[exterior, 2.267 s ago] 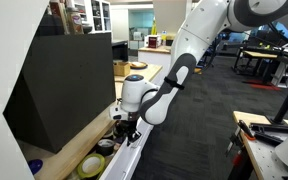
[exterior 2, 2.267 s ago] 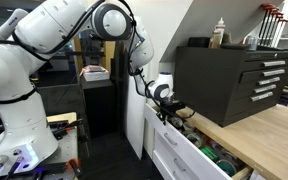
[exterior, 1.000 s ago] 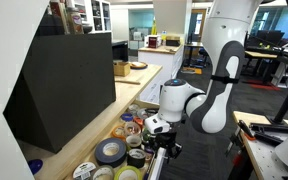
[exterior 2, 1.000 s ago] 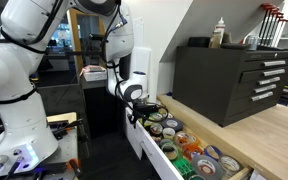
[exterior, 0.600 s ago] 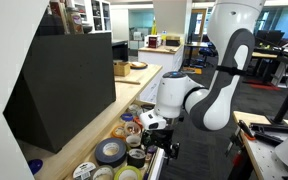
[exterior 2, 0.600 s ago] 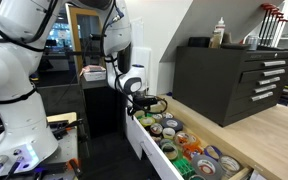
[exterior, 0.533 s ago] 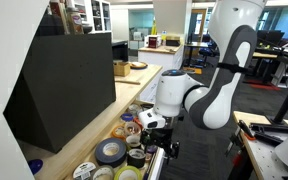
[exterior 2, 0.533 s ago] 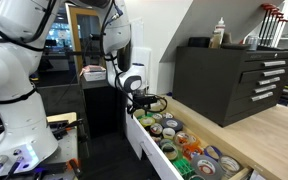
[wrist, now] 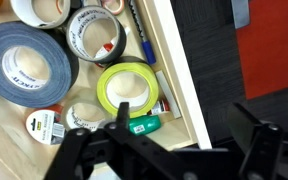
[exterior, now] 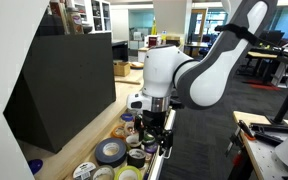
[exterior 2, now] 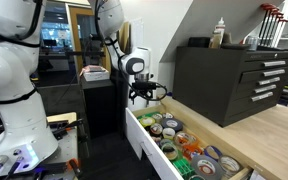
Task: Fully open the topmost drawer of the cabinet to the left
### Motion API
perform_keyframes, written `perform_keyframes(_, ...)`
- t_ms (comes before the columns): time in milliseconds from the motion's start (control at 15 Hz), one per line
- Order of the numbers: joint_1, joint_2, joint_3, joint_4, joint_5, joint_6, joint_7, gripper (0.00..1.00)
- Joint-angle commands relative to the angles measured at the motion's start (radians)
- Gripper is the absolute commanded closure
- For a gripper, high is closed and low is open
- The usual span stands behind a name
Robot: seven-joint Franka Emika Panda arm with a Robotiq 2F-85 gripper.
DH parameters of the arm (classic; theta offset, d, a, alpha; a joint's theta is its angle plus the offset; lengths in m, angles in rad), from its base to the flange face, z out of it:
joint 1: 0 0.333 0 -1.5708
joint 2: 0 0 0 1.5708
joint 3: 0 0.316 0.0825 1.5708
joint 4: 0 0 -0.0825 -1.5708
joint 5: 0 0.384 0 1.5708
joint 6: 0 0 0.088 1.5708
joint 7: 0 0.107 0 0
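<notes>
The topmost drawer [exterior 2: 144,140] of the cabinet [exterior 2: 269,135] stands pulled far out, showing tape rolls and small colourful clutter in both exterior views. Its white front [wrist: 179,70] runs diagonally through the wrist view, beside a yellow-green tape roll [wrist: 127,88] and a blue marker [wrist: 24,65]. My gripper [exterior 2: 144,92] hangs open well above the drawer's front end, holding nothing. In an exterior view the gripper [exterior: 154,128] hovers over the drawer's outer edge. The open gripper [wrist: 189,125] straddles the front from above, apart from it.
A big dark grey box [exterior: 59,85] sits on the butcher-block top [exterior: 94,115]; bottles [exterior 2: 220,33] stand on the box. Dark carpet lies beside the drawer. A workbench [exterior: 269,130] stands across the aisle. Deeper white drawer fronts [exterior 2: 169,165] lie below.
The drawer slid out with my gripper on its front. Over the last second the jaws opened, let go of the front, and the gripper rose well above it.
</notes>
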Motion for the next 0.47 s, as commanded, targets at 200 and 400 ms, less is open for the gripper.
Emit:
perform_keyframes(200, 0.050, -0.016, -0.032, 0.044, 0.025, -0.049, 0.101, 0.00)
perform_keyframes(400, 0.061, -0.017, -0.039, 0.048, 0.023, -0.051, 0.127, 0.00)
